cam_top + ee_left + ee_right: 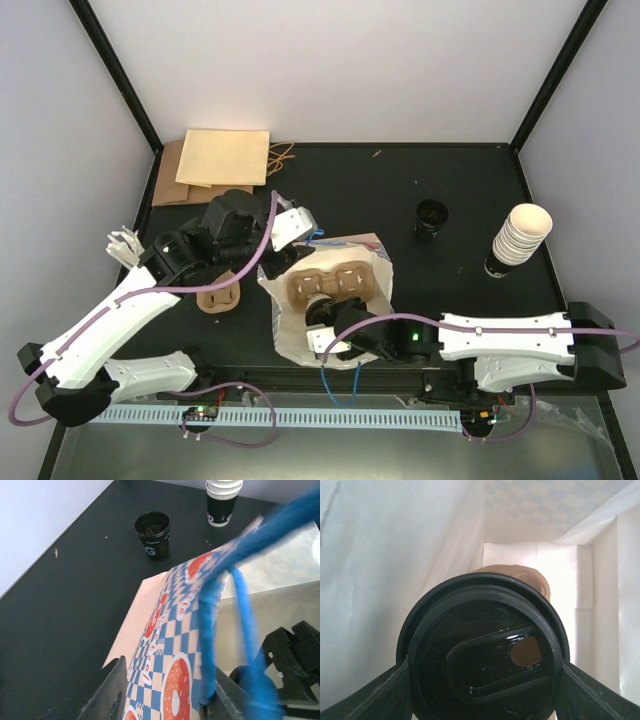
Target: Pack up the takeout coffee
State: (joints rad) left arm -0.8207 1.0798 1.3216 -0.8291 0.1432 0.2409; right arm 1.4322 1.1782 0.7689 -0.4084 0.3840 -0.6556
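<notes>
2 grippers share the bagging step: our right gripper [482,692] clamps the takeout coffee [482,645] inside the bag [170,645], our left gripper [167,700] straddles its far rim, whether pinching we cannot tell, and next we should seat it squarely in the carrier [325,283] before releasing.

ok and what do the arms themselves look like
Both match: the left arm and right arm have smooth white link shells, bulky black joint housings and black bases. A purple cable trails along each. The right wrist shows a green light. End effector fingers are black, flat and tapered.
</notes>
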